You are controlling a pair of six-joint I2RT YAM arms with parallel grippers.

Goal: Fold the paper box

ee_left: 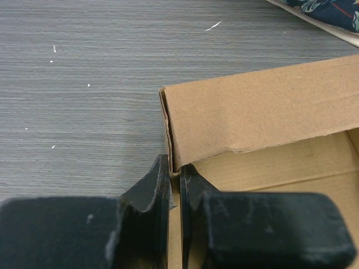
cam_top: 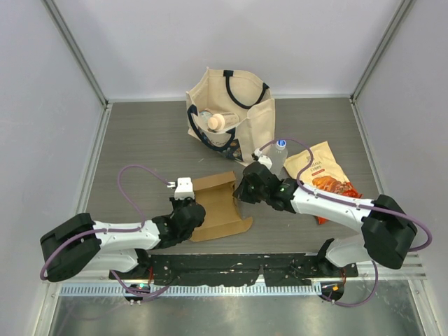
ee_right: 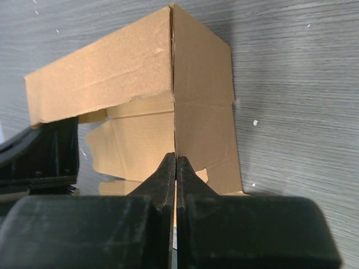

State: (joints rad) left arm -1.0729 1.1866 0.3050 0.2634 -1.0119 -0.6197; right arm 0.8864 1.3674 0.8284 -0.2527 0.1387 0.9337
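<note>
The paper box [cam_top: 218, 203] is a brown cardboard blank, partly folded, lying mid-table between my two arms with its far wall raised. My left gripper [cam_top: 190, 208] is shut on the box's left side wall. In the left wrist view the thin wall edge sits between the tips of the left gripper [ee_left: 175, 171], beside the raised far wall of the box [ee_left: 263, 106]. My right gripper [cam_top: 243, 192] is shut on the box's right edge. In the right wrist view its tips [ee_right: 176, 161] pinch the base of the raised corner of the box [ee_right: 112, 73].
A cream canvas tote bag [cam_top: 234, 112] with items inside stands behind the box; its corner shows in the left wrist view [ee_left: 328, 11]. A clear bottle [cam_top: 278, 155] and an orange-and-cream snack pouch [cam_top: 325, 175] lie at the right. The left arm's black body [ee_right: 39, 157] shows beyond the box.
</note>
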